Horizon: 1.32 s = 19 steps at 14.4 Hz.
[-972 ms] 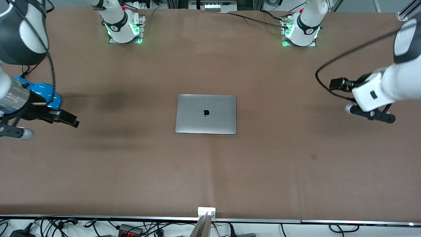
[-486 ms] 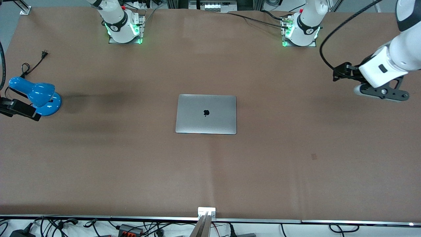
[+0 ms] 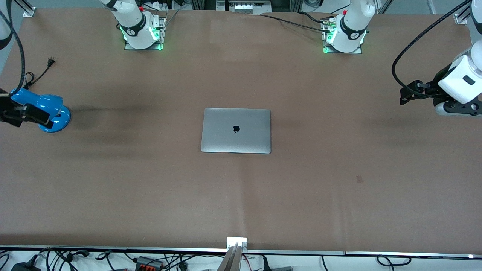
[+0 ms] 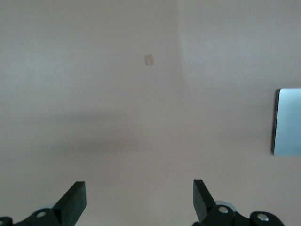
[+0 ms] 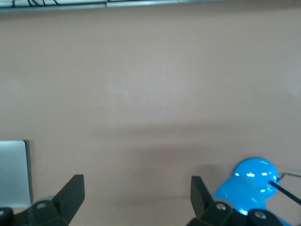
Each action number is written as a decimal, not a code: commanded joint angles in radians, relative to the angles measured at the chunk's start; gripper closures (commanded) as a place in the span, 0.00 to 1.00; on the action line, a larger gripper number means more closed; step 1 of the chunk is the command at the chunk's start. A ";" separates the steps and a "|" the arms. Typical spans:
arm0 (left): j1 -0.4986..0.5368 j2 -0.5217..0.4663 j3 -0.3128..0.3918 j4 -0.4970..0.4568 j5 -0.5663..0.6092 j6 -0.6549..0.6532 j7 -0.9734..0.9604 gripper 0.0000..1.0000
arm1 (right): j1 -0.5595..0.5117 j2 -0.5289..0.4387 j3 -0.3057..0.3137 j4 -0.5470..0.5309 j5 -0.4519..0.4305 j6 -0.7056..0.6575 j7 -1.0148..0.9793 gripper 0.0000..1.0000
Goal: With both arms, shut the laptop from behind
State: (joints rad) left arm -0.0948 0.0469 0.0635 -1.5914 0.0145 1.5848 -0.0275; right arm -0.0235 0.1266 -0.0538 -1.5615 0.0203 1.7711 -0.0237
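Note:
The silver-grey laptop (image 3: 236,130) lies shut and flat at the middle of the brown table (image 3: 339,203), its lid with the black apple logo facing up. My left gripper (image 3: 458,108) hangs over the table near the left arm's end, well away from the laptop. It is open with nothing between its fingers (image 4: 138,188), and a corner of the laptop (image 4: 288,121) shows at the edge of the left wrist view. My right gripper (image 5: 136,183) is open and empty at the right arm's end, above the table beside a blue lamp. An edge of the laptop (image 5: 13,172) shows in the right wrist view.
A blue desk lamp (image 3: 47,111) stands near the right arm's end of the table, its black cord and plug (image 3: 43,67) trailing toward the bases. A small dark mark (image 3: 359,178) is on the table cover. Cables lie along the table's front edge (image 3: 150,259).
Both arms have swung outward and away from the laptop, each toward its own end of the table. The laptop has not moved.

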 commanded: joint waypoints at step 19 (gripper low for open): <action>0.043 -0.038 -0.008 0.048 0.016 -0.132 -0.011 0.00 | -0.010 -0.199 0.028 -0.199 -0.022 -0.071 -0.002 0.00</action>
State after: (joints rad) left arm -0.0568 0.0135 0.0609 -1.5553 0.0325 1.4654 -0.0512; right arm -0.0238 -0.0552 -0.0395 -1.7580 0.0097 1.7147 -0.0282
